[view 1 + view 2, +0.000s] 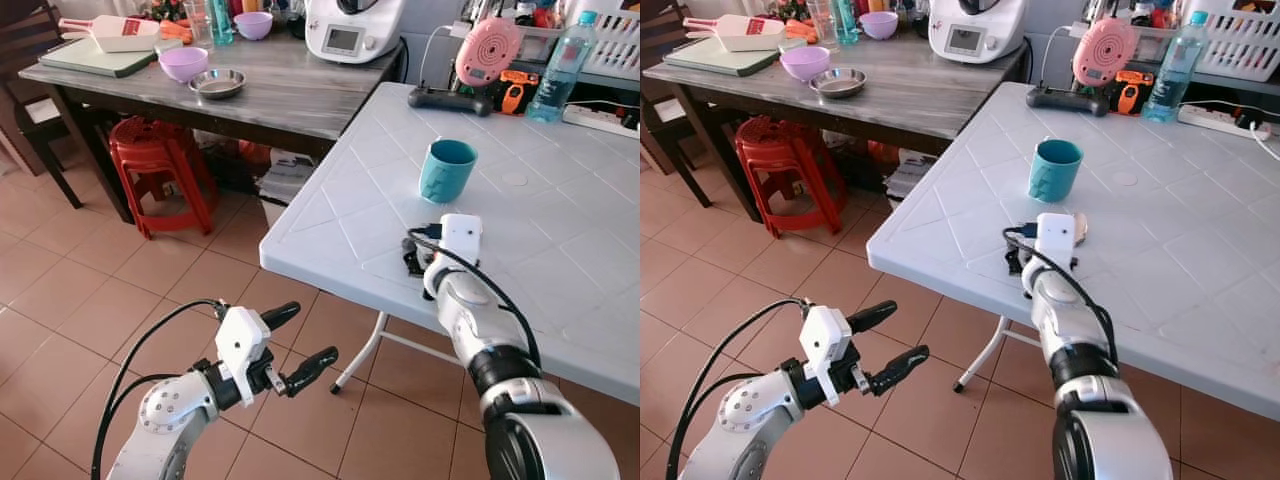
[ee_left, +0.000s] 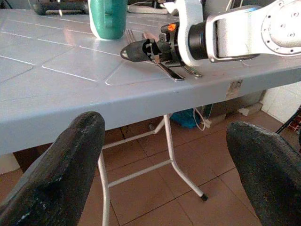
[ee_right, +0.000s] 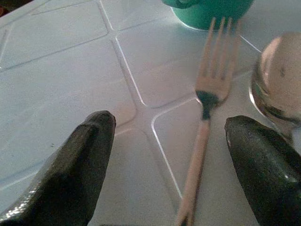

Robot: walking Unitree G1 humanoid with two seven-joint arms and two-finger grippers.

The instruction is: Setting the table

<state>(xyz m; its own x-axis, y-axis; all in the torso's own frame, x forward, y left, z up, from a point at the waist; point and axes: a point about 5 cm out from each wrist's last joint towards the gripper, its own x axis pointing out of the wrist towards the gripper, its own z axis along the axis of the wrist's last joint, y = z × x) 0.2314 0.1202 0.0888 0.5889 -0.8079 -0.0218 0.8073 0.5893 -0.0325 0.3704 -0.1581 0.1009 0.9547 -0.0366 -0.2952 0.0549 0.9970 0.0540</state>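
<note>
The right gripper point(image 3: 169, 155) sits low over the near part of the white plastic folding table point(image 1: 560, 250), its two black fingers spread apart and empty. Between those fingers lies a slim metal fork point(image 3: 202, 141), flat on the tabletop with its tines pointing toward the far teal plastic cup point(image 1: 446, 170). A shiny metal spoon point(image 3: 277, 89) lies just beside the fork on the right, its bowl near the cup's base (its handle is hidden by the finger). The cup stands upright, just beyond the gripper.

The left gripper point(image 1: 300, 345) hovers over the brown tiled floor point(image 1: 90, 290), left of the table's near edge, fingers open and holding nothing.

Farther left stands a grey wooden table point(image 1: 290, 95) carrying a lilac bowl point(image 1: 183, 64) and a small steel dish point(image 1: 218, 83).
</note>
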